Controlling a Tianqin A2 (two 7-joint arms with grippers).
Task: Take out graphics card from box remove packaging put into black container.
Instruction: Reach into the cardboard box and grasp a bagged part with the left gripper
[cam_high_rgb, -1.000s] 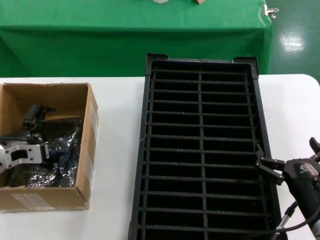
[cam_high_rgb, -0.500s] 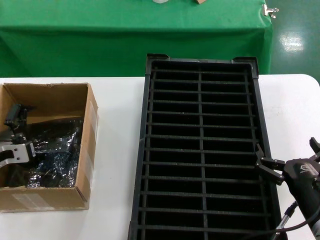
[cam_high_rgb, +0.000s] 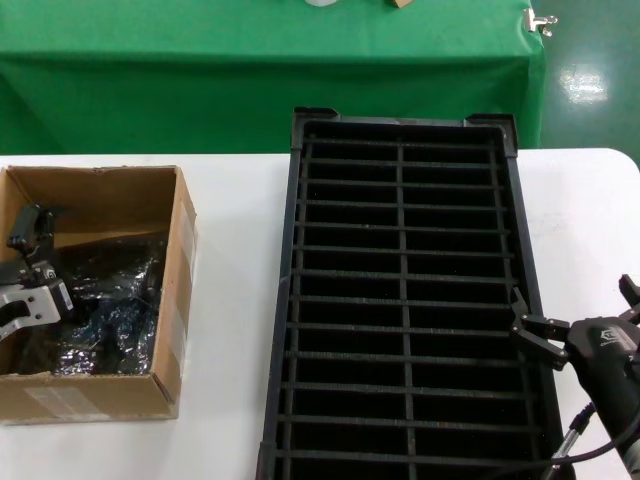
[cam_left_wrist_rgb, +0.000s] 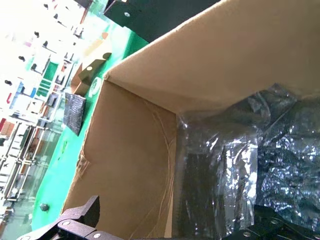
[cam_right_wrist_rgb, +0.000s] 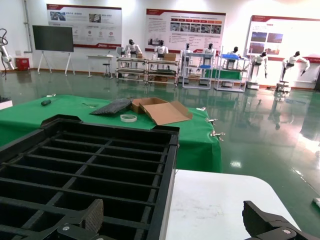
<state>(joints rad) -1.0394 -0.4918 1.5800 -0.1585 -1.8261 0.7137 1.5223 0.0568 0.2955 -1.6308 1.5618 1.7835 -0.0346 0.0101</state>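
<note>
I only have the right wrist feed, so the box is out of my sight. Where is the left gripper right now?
Observer: The left gripper is inside the cardboard box, near its left wall, jaws open.
Operator: Anything in its grip?
Observer: No. The left wrist view shows crinkly silvery bags ahead of it, with nothing between the fingers.
Operator: Any card in the far slots of the tray?
Observer: No. In the head view every slot of the black tray is empty.
</note>
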